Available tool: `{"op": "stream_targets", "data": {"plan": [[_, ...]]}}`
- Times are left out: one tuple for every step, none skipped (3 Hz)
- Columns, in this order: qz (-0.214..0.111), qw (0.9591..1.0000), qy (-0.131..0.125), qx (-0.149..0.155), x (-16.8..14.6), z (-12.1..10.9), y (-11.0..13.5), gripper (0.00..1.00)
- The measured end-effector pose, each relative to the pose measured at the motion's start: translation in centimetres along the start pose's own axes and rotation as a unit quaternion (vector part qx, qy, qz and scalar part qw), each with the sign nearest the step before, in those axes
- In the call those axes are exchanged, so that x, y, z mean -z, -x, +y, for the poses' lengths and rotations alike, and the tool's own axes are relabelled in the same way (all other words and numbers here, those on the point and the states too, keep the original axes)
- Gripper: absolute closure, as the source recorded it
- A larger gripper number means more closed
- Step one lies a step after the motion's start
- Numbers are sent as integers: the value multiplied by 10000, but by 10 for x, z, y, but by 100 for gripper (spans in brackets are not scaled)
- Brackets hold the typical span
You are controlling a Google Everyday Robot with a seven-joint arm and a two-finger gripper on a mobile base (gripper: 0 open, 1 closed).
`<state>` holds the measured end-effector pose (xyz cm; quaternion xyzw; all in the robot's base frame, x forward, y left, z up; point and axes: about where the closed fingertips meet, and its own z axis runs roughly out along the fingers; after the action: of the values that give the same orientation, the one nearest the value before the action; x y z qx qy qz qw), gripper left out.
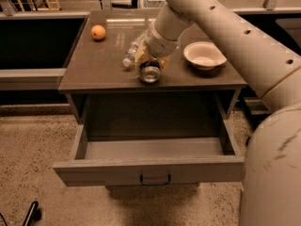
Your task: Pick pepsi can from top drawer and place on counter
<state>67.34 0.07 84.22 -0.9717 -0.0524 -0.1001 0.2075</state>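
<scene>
My gripper (149, 65) is over the front middle of the counter (101, 72), opening to let go of the pepsi can (150, 73). The can is tipped on its side with its silver end facing the camera, at or just above the counter top near the front edge. I cannot tell whether it touches the surface. The top drawer (150, 169) is pulled fully open below, and its inside shows nothing in it. Its small dark handle (155, 179) is at the middle of the front panel.
A clear water bottle (131, 53) lies on the counter just left of the gripper. An orange (98, 32) sits at the back left and a white bowl (204, 55) at the right. My arm (235, 36) reaches in from the right.
</scene>
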Motion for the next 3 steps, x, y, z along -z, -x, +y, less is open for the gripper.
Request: {"op": "stream_targets", "data": {"plan": [[-60, 9995, 269, -145, -13, 4, -5, 27], [-36, 9994, 319, -108, -11, 3, -7, 4], [29, 9998, 198, -91, 8, 8, -9, 0]]}}
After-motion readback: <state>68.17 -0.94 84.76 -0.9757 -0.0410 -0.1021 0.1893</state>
